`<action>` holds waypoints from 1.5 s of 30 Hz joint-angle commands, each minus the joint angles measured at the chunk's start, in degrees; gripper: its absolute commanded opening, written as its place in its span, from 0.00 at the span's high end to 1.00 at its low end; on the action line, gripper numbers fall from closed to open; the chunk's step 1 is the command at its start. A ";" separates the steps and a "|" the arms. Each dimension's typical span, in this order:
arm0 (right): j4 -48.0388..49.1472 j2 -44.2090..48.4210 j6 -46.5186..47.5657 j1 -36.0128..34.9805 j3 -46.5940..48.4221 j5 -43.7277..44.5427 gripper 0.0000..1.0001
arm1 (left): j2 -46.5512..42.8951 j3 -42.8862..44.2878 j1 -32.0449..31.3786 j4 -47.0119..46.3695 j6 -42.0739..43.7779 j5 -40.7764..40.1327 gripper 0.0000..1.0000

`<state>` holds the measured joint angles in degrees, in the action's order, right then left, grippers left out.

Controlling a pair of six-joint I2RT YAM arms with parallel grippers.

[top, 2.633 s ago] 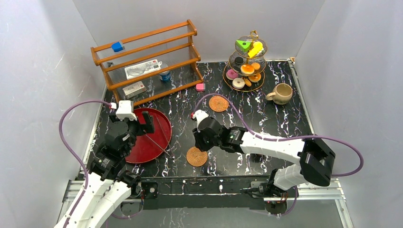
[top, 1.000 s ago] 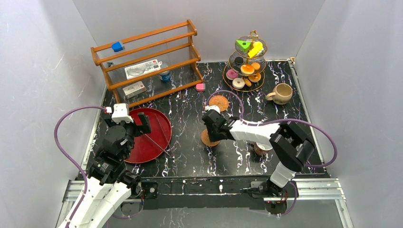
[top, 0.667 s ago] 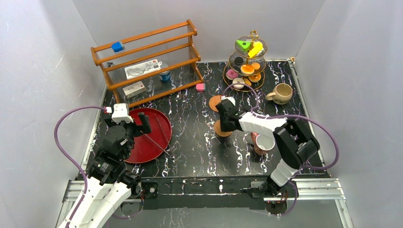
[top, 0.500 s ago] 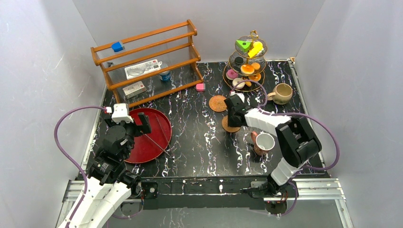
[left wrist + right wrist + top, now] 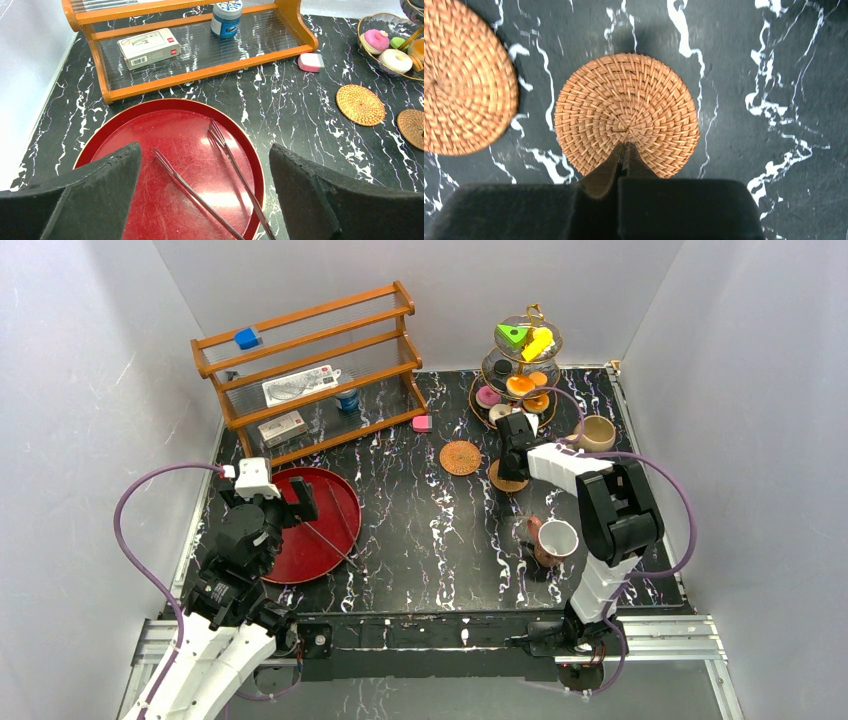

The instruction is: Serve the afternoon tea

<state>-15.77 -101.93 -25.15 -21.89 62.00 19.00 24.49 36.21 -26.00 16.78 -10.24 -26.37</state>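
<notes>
My right gripper (image 5: 512, 462) is shut, its tips (image 5: 625, 146) on the centre of a round woven coaster (image 5: 626, 100), which sits under it at the back right (image 5: 505, 480). A second coaster (image 5: 460, 457) lies just to its left, also seen in the right wrist view (image 5: 464, 85). The pinkish-brown cup (image 5: 553, 540) stands nearer the front. The beige mug (image 5: 595, 436) stands right of the tiered stand (image 5: 520, 370), which holds the toy pastries. My left gripper (image 5: 300, 498) is open and empty above the red tray (image 5: 125, 120).
Metal tongs (image 5: 235, 170) lie in the red tray. A wooden shelf (image 5: 310, 370) at the back left holds a white box (image 5: 149, 47), a blue can (image 5: 225, 17) and a blue cube (image 5: 247, 338). A pink block (image 5: 310, 62) lies by the shelf.
My right gripper has carried the coaster from the table's front middle to the back right, beside the second coaster and near the tiered stand. The left arm has not moved.
</notes>
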 commanded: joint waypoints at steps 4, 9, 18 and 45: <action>0.09 -5.47 1.14 1.90 4.61 3.16 1.00 | -0.41 0.33 -0.19 -0.61 0.27 -0.58 0.04; -0.55 -5.65 1.42 2.98 6.15 3.53 1.00 | -0.06 0.34 -0.19 -0.58 0.22 -0.61 0.04; -1.50 2.69 -3.19 3.06 7.43 5.29 0.73 | 0.26 0.57 -0.19 -0.23 0.11 -0.50 0.04; -8.02 1.74 -20.04 13.52 15.27 22.92 0.40 | 0.53 0.93 -0.19 0.06 0.11 -0.56 0.05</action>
<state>-23.09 -97.27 -42.33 -10.33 72.84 41.58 25.04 36.21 -26.00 17.17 -10.24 -26.37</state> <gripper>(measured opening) 0.597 0.956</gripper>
